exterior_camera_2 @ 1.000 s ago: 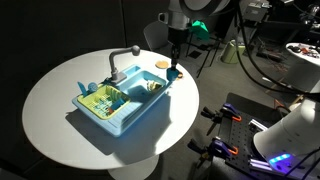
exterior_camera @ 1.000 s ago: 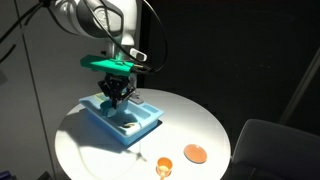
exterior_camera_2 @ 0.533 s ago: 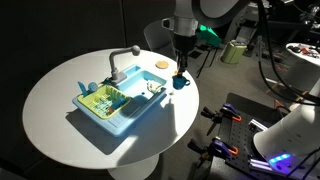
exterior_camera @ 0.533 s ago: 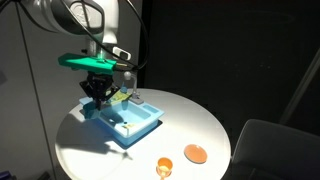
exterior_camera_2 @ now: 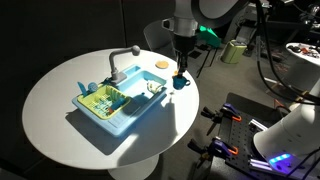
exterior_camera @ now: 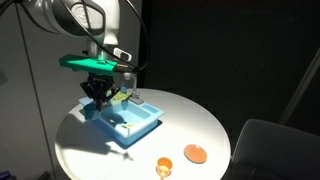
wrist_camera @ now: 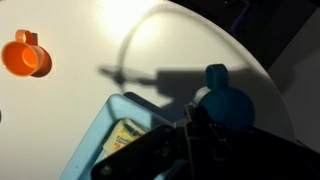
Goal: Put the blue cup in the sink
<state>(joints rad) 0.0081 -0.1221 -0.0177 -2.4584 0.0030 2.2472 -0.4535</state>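
My gripper (exterior_camera_2: 180, 76) is shut on the small teal-blue cup (exterior_camera_2: 181, 83) and holds it in the air just past one end of the light-blue toy sink (exterior_camera_2: 120, 122). In an exterior view the gripper (exterior_camera: 98, 98) hangs over the sink's (exterior_camera: 115, 136) far-left end, and the cup shows there below the fingers. In the wrist view the blue cup (wrist_camera: 228, 100) sits between the dark fingers (wrist_camera: 200, 132), with a corner of the sink (wrist_camera: 105, 150) below left. The sink has a grey faucet (exterior_camera_2: 122, 58) and yellow-green bits in the basin.
A small orange cup (exterior_camera: 163, 167) and a flat orange disc (exterior_camera: 195, 154) lie on the round white table (exterior_camera: 190, 120) near its edge. The orange cup also shows in the wrist view (wrist_camera: 25, 55). The disc (exterior_camera_2: 161, 64) lies behind the gripper. Other equipment stands beyond the table.
From a second ago to half a second ago the gripper moved with the blue cup from over the sink toward its end. Since then nothing has moved.
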